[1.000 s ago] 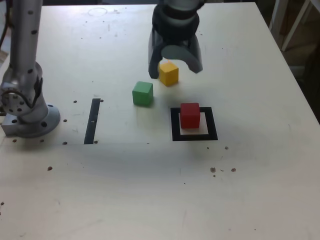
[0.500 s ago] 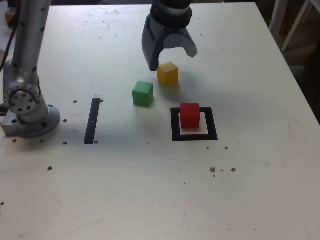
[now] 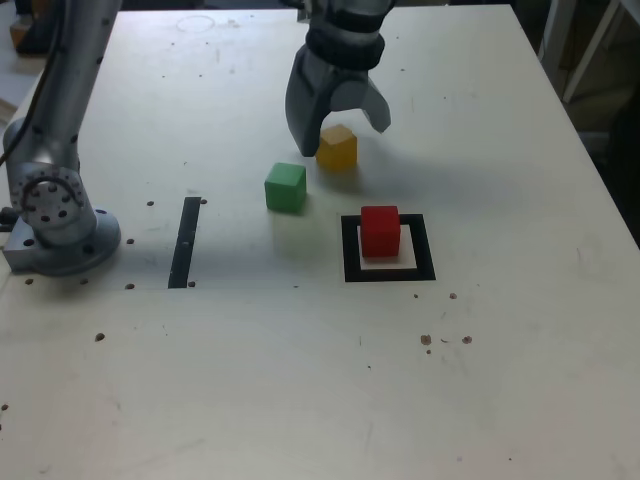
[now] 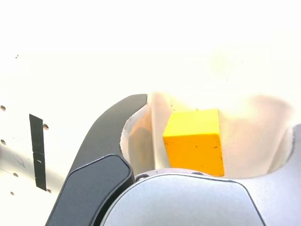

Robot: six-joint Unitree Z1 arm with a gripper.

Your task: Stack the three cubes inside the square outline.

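The red cube (image 3: 380, 230) stands inside the square outline (image 3: 389, 272) of black tape. Loose on the table to the exterior view's left of it is the green cube (image 3: 286, 187). Farther back rests the yellow cube (image 3: 338, 150), also seen in the wrist view (image 4: 194, 141). My gripper (image 3: 341, 133) is open and straddles the yellow cube, one finger on each side with a gap to the block. The wrist view shows the same: the gripper (image 4: 218, 115) stands wide, and the dark finger (image 4: 108, 141) is clear of the cube's side.
A narrow black tape strip (image 3: 184, 242) lies at the exterior view's left, beside the arm's round base (image 3: 60, 235); the strip (image 4: 37, 150) also shows in the wrist view. The table's right edge (image 3: 600, 170) is well off from the cubes.
The gripper has shifted slightly toward the exterior view's left and come down around the yellow cube. None of the cubes has moved.
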